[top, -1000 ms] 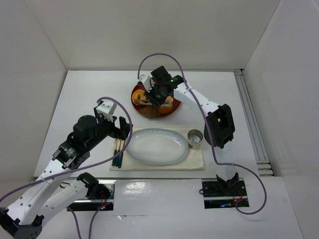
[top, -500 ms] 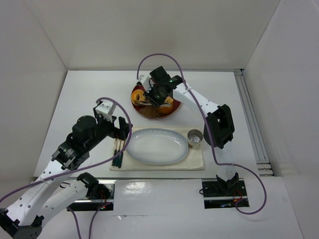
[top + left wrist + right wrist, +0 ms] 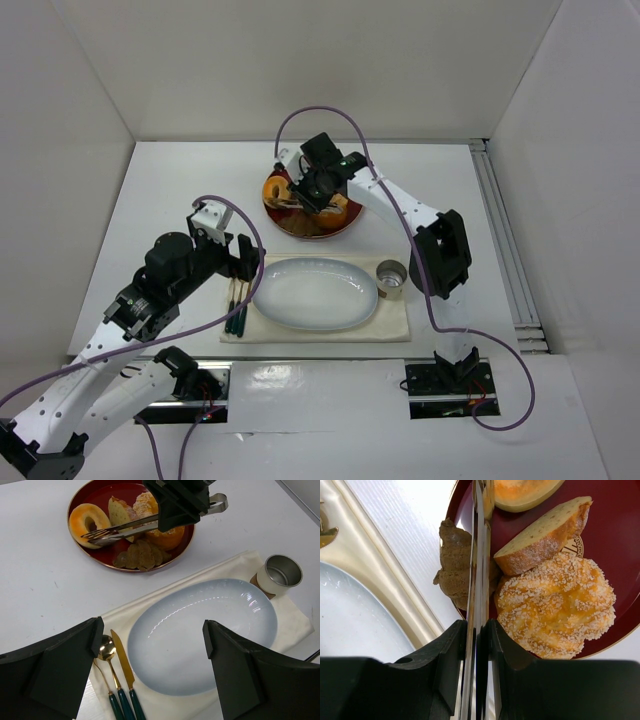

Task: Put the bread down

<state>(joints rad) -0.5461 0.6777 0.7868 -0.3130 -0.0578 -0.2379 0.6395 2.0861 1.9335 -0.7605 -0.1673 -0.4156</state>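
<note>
The bread point(image 3: 89, 519), a golden-orange ring with a pale rim, lies at the left of the red tray point(image 3: 100, 495). It also shows in the top view point(image 3: 275, 188) and, as a sliver, at the top of the right wrist view point(image 3: 520, 492). My right gripper point(image 3: 318, 188) point(image 3: 477, 630) is shut on metal tongs point(image 3: 135, 529) over the tray. The tong blades are pressed together, and their tips reach the bread's near edge. My left gripper point(image 3: 245, 265) point(image 3: 152, 630) is open and empty above the white oval plate point(image 3: 200, 630).
The tray also holds a seeded orange bun point(image 3: 555, 605), a tan bread slice point(image 3: 545, 535) and brown pieces point(image 3: 140, 557). A cloth mat point(image 3: 400, 325) carries the plate point(image 3: 315, 292), a metal cup point(image 3: 391, 278) and gold cutlery point(image 3: 237, 305).
My right gripper and the tongs have stayed in place over the tray, and the bread shows as before at the tray's left. The left arm has not moved.
</note>
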